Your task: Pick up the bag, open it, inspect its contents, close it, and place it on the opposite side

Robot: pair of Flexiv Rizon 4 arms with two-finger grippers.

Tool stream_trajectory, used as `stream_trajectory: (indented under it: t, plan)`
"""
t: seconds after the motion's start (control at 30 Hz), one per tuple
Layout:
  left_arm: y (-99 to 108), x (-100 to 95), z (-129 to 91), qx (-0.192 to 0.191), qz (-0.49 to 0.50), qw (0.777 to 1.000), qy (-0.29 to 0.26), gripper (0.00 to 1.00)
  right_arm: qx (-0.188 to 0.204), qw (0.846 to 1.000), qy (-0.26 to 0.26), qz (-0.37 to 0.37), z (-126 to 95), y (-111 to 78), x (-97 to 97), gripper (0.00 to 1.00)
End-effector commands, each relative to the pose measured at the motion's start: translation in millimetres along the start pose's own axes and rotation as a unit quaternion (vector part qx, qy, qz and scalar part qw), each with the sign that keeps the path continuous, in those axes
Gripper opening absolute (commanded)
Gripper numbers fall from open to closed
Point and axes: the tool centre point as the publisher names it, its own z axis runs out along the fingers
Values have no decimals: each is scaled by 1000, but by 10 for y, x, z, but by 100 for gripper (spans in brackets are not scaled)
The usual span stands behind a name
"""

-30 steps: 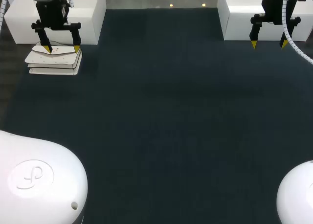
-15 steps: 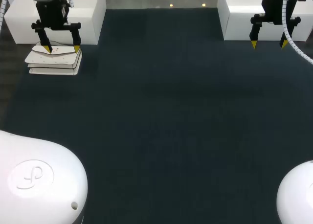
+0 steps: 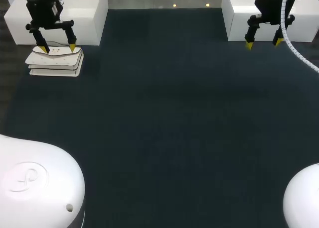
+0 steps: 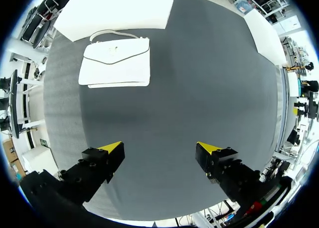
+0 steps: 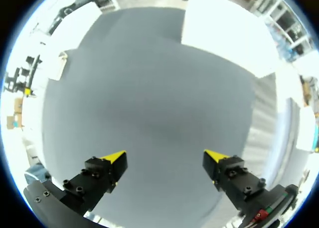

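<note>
Nearest, at the table's near corners: the white rounded housings of the two arms, one left (image 3: 35, 183), one right (image 3: 301, 198). Beyond them, a broad stretch of dark tabletop (image 3: 159, 138).

At the far left, lying flat on the tabletop: a white flap handbag (image 3: 55, 62), flap down and shut, its thin handle on the side toward a white block (image 3: 84, 9) just behind it. Over the handbag's far edge in the head view – the left gripper (image 3: 58, 48), fingers spread wide, gripping nothing. From the left wrist, the same gripper (image 4: 160, 147) with yellow tips well apart over bare tabletop, and the handbag (image 4: 115, 63) well ahead of them, touched by neither finger.

At the far right, in front of a second white block (image 3: 239, 14): the right gripper (image 3: 263, 43), likewise spread wide and empty. From the right wrist, only dark tabletop between and ahead of its tips (image 5: 164, 155).
</note>
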Motion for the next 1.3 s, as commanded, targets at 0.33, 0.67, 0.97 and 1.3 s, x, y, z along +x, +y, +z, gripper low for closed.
stream_trajectory:
  t: [0.33,0.67,0.97,1.3]
  plan:
    - [-227,-814,-17,2,8,992,127,100,-83,972,24,-217,278,45,451,100]
    - [-367,-1266,56,12,-6,982,191,100,-115,925,58,-358,545,206,833,100]
    - [-468,-1541,222,16,-30,970,241,100,-127,876,109,-452,750,393,921,100]
    - [-594,-1753,365,24,-40,958,284,100,-132,835,130,-518,956,511,1040,100]
